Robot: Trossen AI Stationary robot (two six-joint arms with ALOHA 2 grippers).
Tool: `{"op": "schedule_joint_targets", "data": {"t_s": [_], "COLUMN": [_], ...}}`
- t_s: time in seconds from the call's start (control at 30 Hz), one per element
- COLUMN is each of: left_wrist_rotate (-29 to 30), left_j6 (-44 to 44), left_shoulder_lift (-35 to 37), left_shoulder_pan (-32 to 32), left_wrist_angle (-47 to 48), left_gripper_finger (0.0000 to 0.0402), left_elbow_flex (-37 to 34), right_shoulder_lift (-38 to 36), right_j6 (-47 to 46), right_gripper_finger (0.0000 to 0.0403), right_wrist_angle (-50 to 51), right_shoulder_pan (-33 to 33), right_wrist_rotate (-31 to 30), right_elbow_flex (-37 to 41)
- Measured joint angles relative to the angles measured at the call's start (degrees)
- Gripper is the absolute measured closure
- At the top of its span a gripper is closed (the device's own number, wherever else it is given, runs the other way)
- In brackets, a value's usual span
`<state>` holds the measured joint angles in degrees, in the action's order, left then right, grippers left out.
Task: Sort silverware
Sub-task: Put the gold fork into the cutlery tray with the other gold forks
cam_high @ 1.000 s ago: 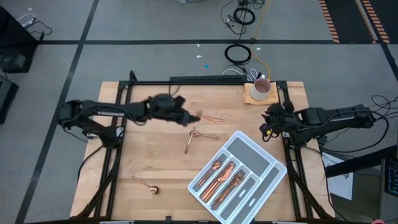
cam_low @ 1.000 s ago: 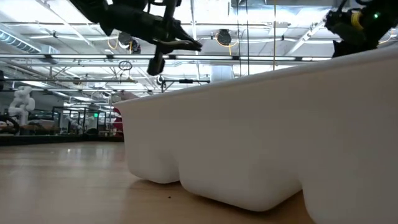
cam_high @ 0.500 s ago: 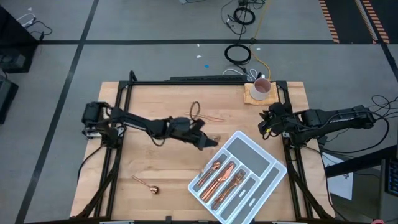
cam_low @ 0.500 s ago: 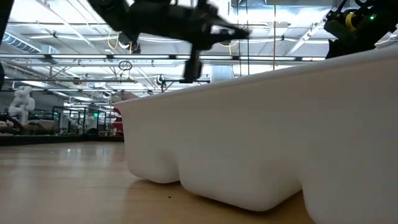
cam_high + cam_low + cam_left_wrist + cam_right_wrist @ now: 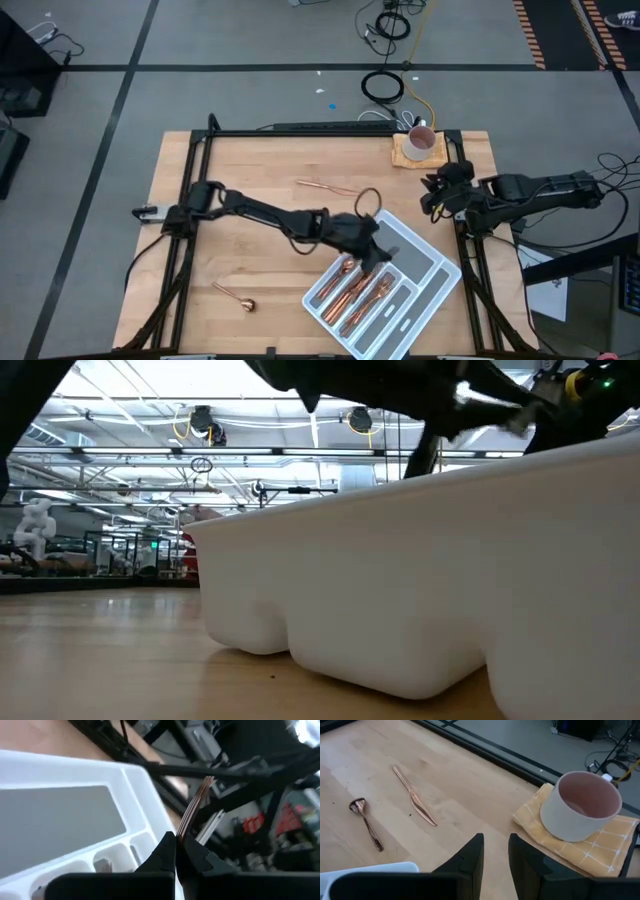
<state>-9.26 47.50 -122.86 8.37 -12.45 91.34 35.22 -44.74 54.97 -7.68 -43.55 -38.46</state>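
Left wrist view: the left claw point(image 5: 176, 851) is pressed together on a copper fork point(image 5: 194, 806), pinching its handle; the piece runs straight out ahead of the fingertips, tines at the far end, long axis in line with the fingers. Just beside the claw lies the grey-white tray point(image 5: 75, 820), its wide grey-floored compartment bare in this view.

High view: the left claw point(image 5: 372, 250) reaches across the surface point(image 5: 250, 200) and sits over the tray's point(image 5: 432, 282) edge nearest the middle of the surface. The held fork cannot be made out here. Just beyond the claw, inside the tray, sorted silverware point(image 5: 358, 285) lies parallel to the dividers along the tray's long axis. Behind the claw, a knife point(image 5: 326, 186) lies loose on the surface, and well apart a spoon point(image 5: 234, 297) lies near the front edge.

The right claw point(image 5: 432, 192) waits at the right edge of the surface, holding nothing.

Right wrist view: the right claw point(image 5: 495, 851) has its fingers spread a little. Ahead of it lie a knife point(image 5: 413, 795) and a second spoon point(image 5: 365, 822), roughly parallel, and a pink cup point(image 5: 580, 805) on a yellow cloth point(image 5: 610, 850).
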Motion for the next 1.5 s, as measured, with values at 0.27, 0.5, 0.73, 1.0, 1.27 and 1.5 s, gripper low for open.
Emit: {"op": "schedule_joint_targets", "data": {"t_s": [0.27,0.5,0.73,1.0,1.27,1.5], "left_wrist_rotate": [3.79,6.74,9.64,9.88,11.1,11.13], "left_j6": [-0.02,-0.39,-0.07,3.17,3.21,4.66], "left_shoulder_lift": [-4.37,-4.55,-5.13,-6.96,-7.42,-8.43], "left_shoulder_pan": [3.07,5.79,6.7,7.67,8.64,8.54], "left_wrist_angle": [3.51,4.54,4.06,0.89,1.62,1.12], "left_gripper_finger": [0.0398,0.0398,0.0398,0.0398,0.0398,0.0398], "left_elbow_flex": [3.47,3.48,3.48,3.42,3.46,3.42], "right_shoulder_lift": [-2.64,-3.24,-3.24,-3.19,-3.19,-3.19], "right_j6": [2.15,3.49,3.66,3.7,3.88,3.88], "right_gripper_finger": [0.0323,0.0323,0.0323,0.0323,0.0323,0.0323], "right_wrist_angle": [-0.19,-0.19,-0.23,-0.3,-0.3,-0.27], "right_shoulder_pan": [0.0,0.0,0.0,0.0,0.0,-0.01], "right_wrist_rotate": [0.17,0.15,0.13,0.11,0.13,0.12], "right_elbow_flex": [0.0,-0.04,-0.04,-0.04,-0.04,-0.04]}}
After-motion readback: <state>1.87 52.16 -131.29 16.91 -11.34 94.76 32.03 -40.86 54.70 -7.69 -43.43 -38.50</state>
